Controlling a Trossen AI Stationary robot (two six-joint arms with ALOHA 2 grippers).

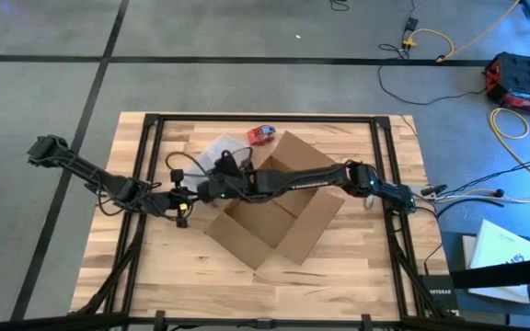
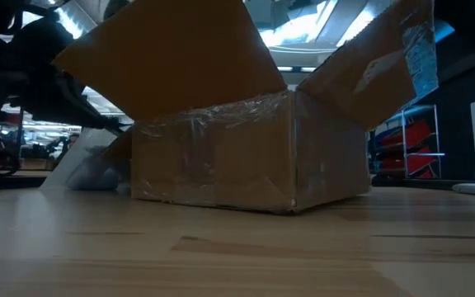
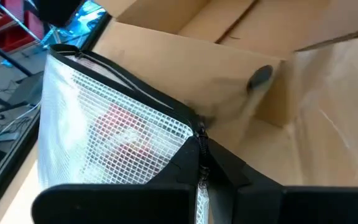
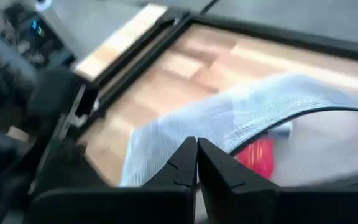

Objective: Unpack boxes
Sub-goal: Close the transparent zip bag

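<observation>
The brown cardboard box (image 1: 274,207) stands open on the table, flaps spread; in the low view its taped front wall (image 2: 221,161) faces me. A clear, mesh-patterned plastic bag (image 3: 110,130) with a black zip edge and something red inside is beside the box's far left corner (image 1: 212,152). My left gripper (image 3: 201,158) is shut on it. My right gripper (image 4: 196,155) reaches across the box from the right, shut, with its tips at the bag (image 4: 253,118). A small red-and-blue object (image 1: 263,134) lies on the table beyond the box. My left gripper pinches the bag's black zip edge (image 3: 196,127) at a corner between its two fingers; a strip of pale mesh shows between them. The bag spreads out beyond the fingertips. My right gripper's shut tips overlap the bag's mesh wall (image 4: 166,137); I cannot tell whether they touch it.
Black frame rails (image 1: 150,165) run along the table's edges. Bare wood lies at the near side of the table (image 1: 247,285). Cables and a red case (image 1: 523,78) lie on the floor past the right edge.
</observation>
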